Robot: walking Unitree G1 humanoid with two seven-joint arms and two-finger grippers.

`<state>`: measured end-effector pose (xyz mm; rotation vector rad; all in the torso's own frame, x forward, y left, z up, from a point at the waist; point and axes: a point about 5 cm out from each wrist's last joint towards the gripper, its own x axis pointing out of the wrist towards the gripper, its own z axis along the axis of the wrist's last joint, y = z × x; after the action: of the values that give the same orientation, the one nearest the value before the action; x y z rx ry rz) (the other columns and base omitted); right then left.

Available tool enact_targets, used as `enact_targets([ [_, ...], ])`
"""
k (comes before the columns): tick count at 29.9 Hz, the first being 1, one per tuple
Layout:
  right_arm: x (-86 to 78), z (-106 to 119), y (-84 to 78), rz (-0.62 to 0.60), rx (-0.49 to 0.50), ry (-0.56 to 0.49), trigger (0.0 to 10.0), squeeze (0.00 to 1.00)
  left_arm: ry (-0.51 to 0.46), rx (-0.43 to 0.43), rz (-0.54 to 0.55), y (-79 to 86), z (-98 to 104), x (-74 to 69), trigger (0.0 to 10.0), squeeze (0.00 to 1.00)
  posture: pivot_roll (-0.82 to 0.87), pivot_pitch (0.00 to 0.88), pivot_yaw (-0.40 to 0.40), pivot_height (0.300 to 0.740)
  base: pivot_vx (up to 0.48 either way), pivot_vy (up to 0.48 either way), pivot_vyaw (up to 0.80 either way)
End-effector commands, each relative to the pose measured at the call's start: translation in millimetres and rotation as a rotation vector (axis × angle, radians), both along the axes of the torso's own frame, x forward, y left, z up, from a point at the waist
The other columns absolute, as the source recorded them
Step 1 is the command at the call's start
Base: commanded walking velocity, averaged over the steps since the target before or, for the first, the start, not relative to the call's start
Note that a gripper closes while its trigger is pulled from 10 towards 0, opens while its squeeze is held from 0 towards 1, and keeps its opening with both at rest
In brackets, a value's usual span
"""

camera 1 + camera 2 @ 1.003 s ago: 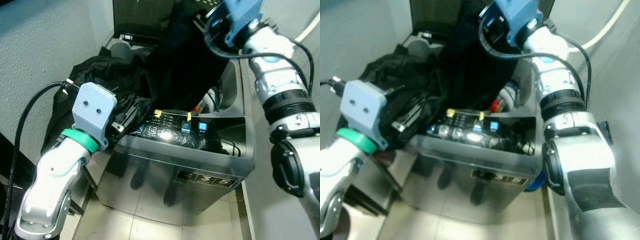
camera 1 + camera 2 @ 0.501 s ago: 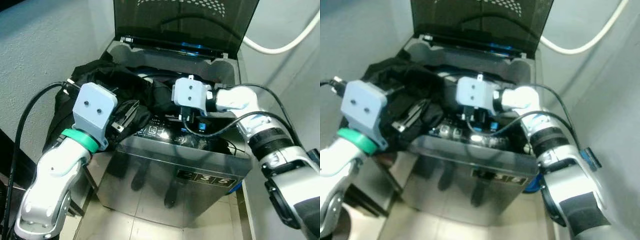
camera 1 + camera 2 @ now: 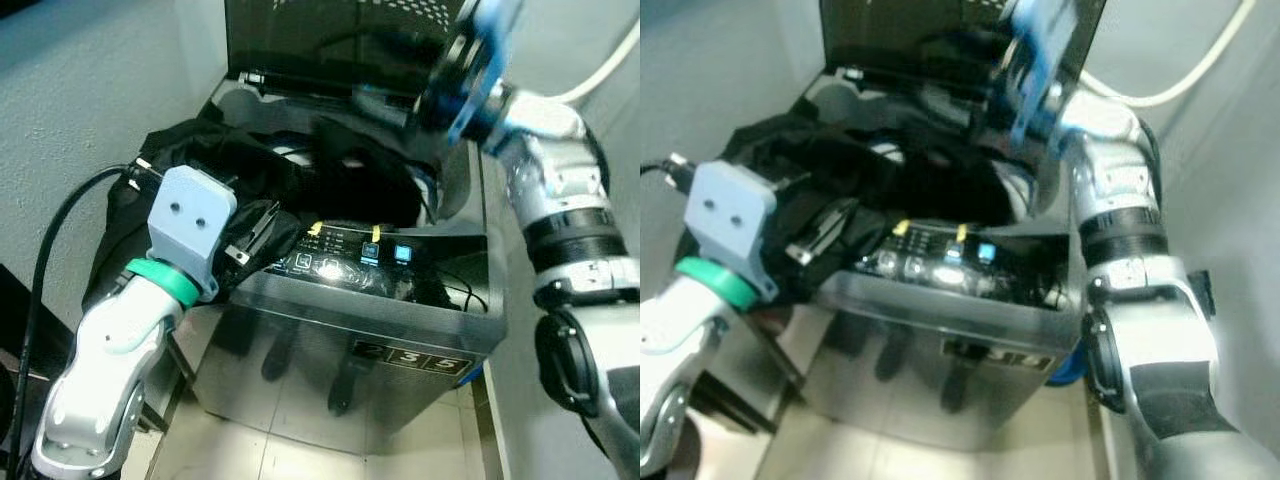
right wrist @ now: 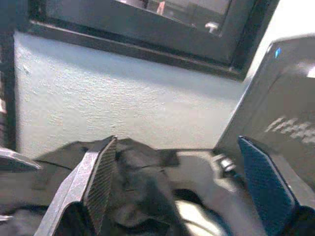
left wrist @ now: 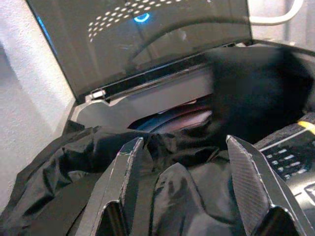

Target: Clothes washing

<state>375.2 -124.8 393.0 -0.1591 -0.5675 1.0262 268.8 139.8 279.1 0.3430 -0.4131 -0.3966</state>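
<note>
A top-loading washing machine (image 3: 400, 330) stands with its dark lid (image 3: 320, 40) raised. A black garment (image 3: 365, 175) lies heaped in the drum mouth. More black clothes (image 3: 190, 155) hang over the machine's left edge and down its side. My left gripper (image 3: 250, 235) is at that left edge, open, with its fingers (image 5: 125, 172) astride the black cloth (image 5: 187, 196) and pointing toward the drum. Blurred, my right gripper (image 3: 400, 98) is raised above the back right of the drum; its fingers (image 4: 101, 172) stand wide apart with nothing between them.
The lit control panel (image 3: 350, 262) runs along the machine's front edge. A rough wall (image 3: 80, 90) closes in on the left, another wall on the right. A white hose (image 3: 605, 70) curves behind the lid. Tiled floor (image 3: 250, 440) lies in front.
A second ago my right gripper held a black garment high over the machine. It then dipped to the drum mouth, lifted a black garment from there, and has just let it drop into the drum. The left arm stayed still.
</note>
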Motion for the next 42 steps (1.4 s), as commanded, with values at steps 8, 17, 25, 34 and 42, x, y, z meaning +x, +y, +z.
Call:
enact_targets([
  [8, 6.4, -1, -7.5, 0.004, 0.258, 0.131, 10.0, 0.00, 0.007, 0.013, 0.003, 0.4, -2, -0.5, 10.0, 0.00, 0.16, 0.135, -0.004, 0.740, 0.000, 0.000, 0.00],
  [17, -20.1, -66, 60.0, 0.112, -0.094, -0.039, 10.0, 0.00, -0.035, -0.018, -0.004, -6.0, 7, 1.3, 10.0, 0.00, 0.16, 0.132, -0.008, 0.740, 0.000, 0.000, 0.00],
  [25, -32.0, -134, 112.5, 0.128, -0.192, 0.027, 10.0, 0.00, -0.325, 0.018, 0.202, 2.1, 43, -1.5, 10.0, 0.00, 0.17, 0.137, -0.009, 0.740, 0.000, 0.000, 0.00],
  [34, -32.0, -137, 132.9, -0.020, -0.108, 0.041, 10.0, 0.00, -0.284, 0.025, 0.281, 5.6, 22, -12.7, 10.0, 0.00, 0.18, 0.150, -0.016, 0.740, 0.000, 0.000, 0.00],
  [42, -28.2, -129, 125.0, -0.076, -0.107, -0.005, 10.0, 0.00, -0.369, 0.069, 0.434, 11.7, 15, -21.6, 10.0, 0.00, 0.18, 0.159, -0.023, 0.740, 0.000, 0.000, 0.00],
])
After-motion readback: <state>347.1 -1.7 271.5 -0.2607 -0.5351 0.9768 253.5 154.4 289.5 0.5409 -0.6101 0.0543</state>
